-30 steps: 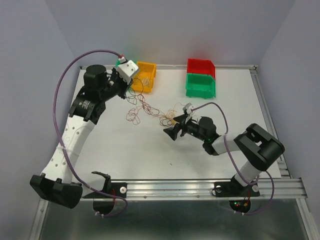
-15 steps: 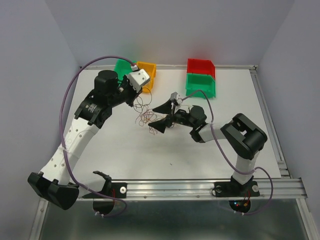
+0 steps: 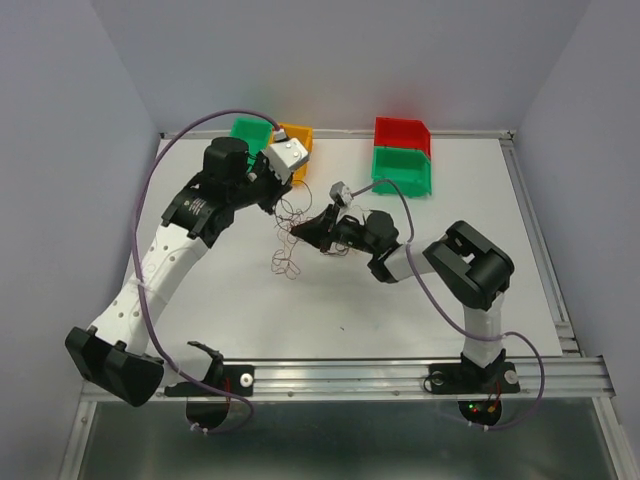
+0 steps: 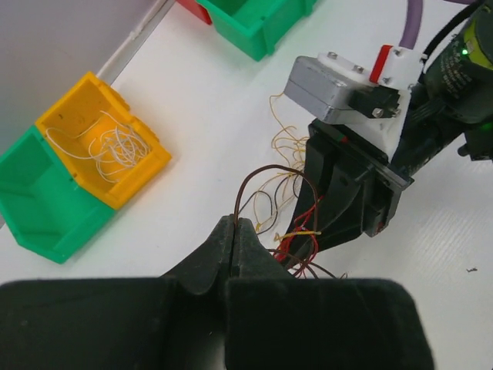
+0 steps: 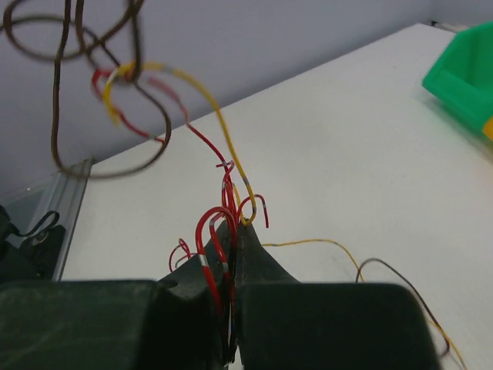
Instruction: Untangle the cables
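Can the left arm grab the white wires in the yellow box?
Probably not yet: the left gripper is shut on a thin dark brown wire, though the open yellow plastic bin lies close.

We see a matt white table [image 3: 300, 320], faintly grainy up close, edged by a rail [image 3: 400, 372] of brushed, dull-shining metal. The yellow bin [image 4: 145, 166] is smooth moulded plastic with a soft sheen. The cables [image 5: 229, 154] wear glossy coloured insulation. The left gripper [image 4: 235, 223] is matt black plastic; the grey block [image 4: 323, 85] opposite looks like bare satin metal.
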Controlling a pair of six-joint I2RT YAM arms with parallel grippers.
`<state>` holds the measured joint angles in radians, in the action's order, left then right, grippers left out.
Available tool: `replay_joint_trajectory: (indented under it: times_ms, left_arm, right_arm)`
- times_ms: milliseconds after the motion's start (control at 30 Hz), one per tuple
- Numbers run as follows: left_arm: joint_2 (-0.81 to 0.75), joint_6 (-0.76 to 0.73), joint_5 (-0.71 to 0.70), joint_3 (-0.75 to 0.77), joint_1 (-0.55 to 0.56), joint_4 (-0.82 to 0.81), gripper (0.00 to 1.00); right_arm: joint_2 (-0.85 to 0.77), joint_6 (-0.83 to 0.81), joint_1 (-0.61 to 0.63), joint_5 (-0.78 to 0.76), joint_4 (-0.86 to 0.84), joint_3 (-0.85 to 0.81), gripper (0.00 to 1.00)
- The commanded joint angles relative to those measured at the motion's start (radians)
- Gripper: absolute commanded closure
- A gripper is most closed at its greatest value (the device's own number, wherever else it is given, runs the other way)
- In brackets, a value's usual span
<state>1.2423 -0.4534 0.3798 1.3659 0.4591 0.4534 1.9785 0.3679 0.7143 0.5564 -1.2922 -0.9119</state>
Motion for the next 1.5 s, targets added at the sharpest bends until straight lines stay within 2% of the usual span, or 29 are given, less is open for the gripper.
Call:
replay_joint_trajectory:
  times_ms: [0,33,67,133,233,300,367,433,600,867,1033,1267,1467]
  left_arm:
    - [-0.087,0.045,-0.269,0.065,-0.002,-0.158,1.00]
    - [-0.099,0.039,-0.333,0.059,-0.010,-0.232,1.00]
    - [-0.112,0.036,-0.467,0.055,-0.017,-0.272,1.00]
    - [-0.139,0.025,-0.595,0.032,-0.055,-0.379,1.00]
    - [-0.153,0.032,-0.663,0.007,-0.128,-0.484,1.00]
    - [-0.138,0.050,-0.683,0.004,-0.184,-0.512,1.00]
    - [-0.119,0.059,-0.676,0.002,-0.214,-0.538,1.00]
    - [-0.087,0.064,-0.651,-0.004,-0.230,-0.548,1.00]
    - [0.026,0.070,-0.599,0.015,-0.249,-0.598,1.00]
    - [0.261,0.128,-0.564,0.223,-0.296,-0.601,1.00]
    - [0.469,0.156,-0.602,0.373,-0.303,-0.608,1.00]
    - [0.726,0.194,-0.565,0.530,-0.301,-0.593,1.00]
    - [0.934,0.191,-0.614,0.644,-0.303,-0.585,1.00]
  right_arm:
    - [-0.098,-0.052,0.004,-0.157,-0.305,0.140,0.99]
    - [-0.118,-0.053,0.005,-0.186,-0.303,0.178,0.99]
    - [-0.135,-0.057,0.005,-0.217,-0.305,0.211,0.99]
    - [-0.188,-0.053,0.005,-0.314,-0.306,0.307,0.99]
    - [-0.223,-0.031,0.004,-0.439,-0.303,0.393,0.99]
    - [-0.248,-0.030,0.005,-0.589,-0.265,0.416,0.99]
    - [-0.295,-0.032,0.004,-0.673,-0.196,0.416,0.99]
    - [-0.317,-0.052,0.005,-0.672,-0.124,0.415,1.00]
    - [-0.331,-0.050,0.004,-0.655,-0.110,0.421,0.99]
    - [-0.334,-0.061,0.005,-0.632,-0.099,0.423,0.99]
    - [-0.342,-0.061,0.004,-0.621,-0.096,0.429,0.99]
    - [-0.339,-0.063,0.004,-0.621,-0.091,0.424,0.99]
    - [-0.337,-0.073,0.004,-0.630,-0.088,0.429,0.99]
